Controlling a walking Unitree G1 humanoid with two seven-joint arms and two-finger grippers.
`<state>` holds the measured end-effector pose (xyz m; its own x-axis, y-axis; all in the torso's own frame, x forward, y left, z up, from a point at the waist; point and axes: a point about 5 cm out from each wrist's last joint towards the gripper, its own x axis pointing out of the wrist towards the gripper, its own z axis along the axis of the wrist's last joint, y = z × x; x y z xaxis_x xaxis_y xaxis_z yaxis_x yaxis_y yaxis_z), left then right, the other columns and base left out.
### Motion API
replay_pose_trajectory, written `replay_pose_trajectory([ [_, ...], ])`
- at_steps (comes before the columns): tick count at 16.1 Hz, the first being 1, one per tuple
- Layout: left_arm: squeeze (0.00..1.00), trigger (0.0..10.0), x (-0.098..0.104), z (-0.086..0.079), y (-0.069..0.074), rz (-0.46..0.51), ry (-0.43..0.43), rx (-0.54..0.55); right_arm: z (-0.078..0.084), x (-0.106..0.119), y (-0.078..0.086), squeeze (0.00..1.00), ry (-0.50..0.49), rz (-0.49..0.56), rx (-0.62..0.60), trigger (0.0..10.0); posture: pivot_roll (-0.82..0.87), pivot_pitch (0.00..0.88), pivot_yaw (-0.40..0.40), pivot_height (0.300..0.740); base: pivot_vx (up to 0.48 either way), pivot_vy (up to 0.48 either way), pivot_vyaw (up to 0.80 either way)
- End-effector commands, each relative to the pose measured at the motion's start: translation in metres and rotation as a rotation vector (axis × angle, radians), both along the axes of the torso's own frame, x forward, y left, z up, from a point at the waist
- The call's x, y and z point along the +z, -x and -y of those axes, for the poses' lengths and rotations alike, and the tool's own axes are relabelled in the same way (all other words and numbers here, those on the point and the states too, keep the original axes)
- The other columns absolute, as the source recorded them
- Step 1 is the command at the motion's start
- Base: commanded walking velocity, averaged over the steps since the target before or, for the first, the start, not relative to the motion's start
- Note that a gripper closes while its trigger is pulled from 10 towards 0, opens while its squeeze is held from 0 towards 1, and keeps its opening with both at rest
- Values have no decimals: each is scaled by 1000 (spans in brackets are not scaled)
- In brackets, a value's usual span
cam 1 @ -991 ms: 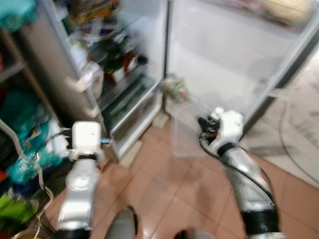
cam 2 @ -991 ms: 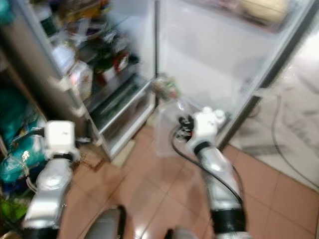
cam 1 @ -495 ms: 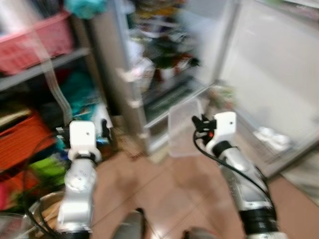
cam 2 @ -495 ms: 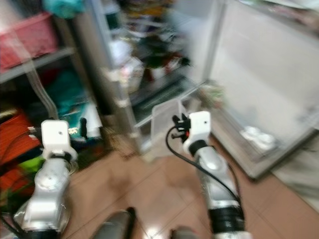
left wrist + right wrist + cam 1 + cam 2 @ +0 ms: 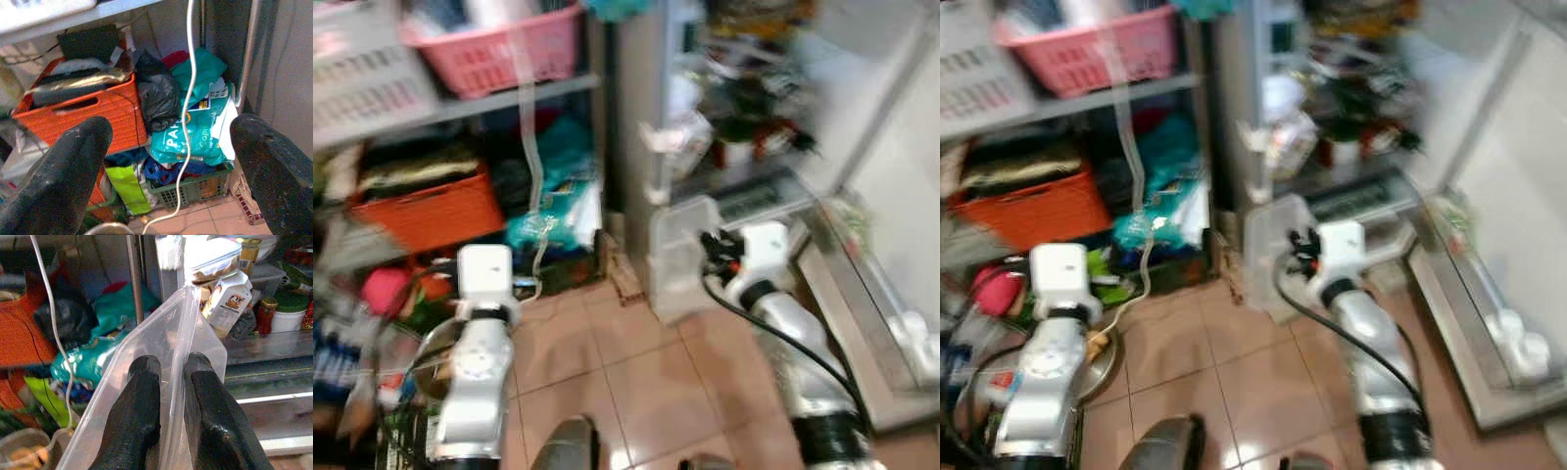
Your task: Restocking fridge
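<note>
So the key thing here: the right gripper (image 5: 166,382) has its two black fingers pinched together on the wall of a clear plastic container (image 5: 161,357), which looks empty as far as I can tell. The container sticks up and away from the fingertips, long side running forward toward the open fridge (image 5: 744,117), which sits straight ahead and slightly right of that arm. In the right wrist view the fridge shelves are just past the container's far edge, with a carton (image 5: 226,301), a red-lidded jar (image 5: 266,316) and a lidded tub (image 5: 212,259) on them. So the right arm is clearly the nearer one, and my guess is the next move is a further turn left, away from the fridge.

The left gripper (image 5: 171,161) has its fingers spread wide apart, holding nothing, pointed at the storage rack on the left: orange crate (image 5: 88,112), black bag (image 5: 159,95), teal package (image 5: 193,132), with a white cable (image 5: 188,88) hanging down in front.

Versus a second ago: the whole view has swung left, so that's the camera turning, not the stuff moving. Back then the open fridge door filled the right side; now the rack with the pink basket (image 5: 494,49) takes up the left half. The container stays clamped in the right gripper throughout. Head views are blurry, so small details are iffy.
</note>
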<state>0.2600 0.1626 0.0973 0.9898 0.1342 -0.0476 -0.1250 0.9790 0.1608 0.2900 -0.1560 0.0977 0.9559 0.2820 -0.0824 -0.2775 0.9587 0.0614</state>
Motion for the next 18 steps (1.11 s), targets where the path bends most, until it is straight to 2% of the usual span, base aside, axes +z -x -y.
replay_pose_trajectory([
  [1,0,10000,1,-10,2,-6,-16,23,-10,4,-3,0,-17,20,26,10000,76,96,3,740,0,0,800],
  [2,0,10000,2,-12,1,-8,-19,47,-17,10,-10,0,-37,52,53,10000,79,108,10,740,0,-266,800],
  [4,0,10000,3,-14,2,-3,-17,58,-17,10,-11,0,-39,55,56,10000,79,106,10,740,0,-268,794],
  [6,0,10000,6,-14,2,34,-1,63,-17,10,-11,0,-52,50,47,10000,77,104,9,740,0,0,0],
  [11,0,10000,8,-15,1,40,8,56,-18,10,-11,0,-51,62,45,10000,70,102,7,740,0,0,0],
  [18,0,10000,8,-13,0,51,38,57,-15,11,-11,0,-44,67,42,10000,60,104,4,740,0,-417,0],
])
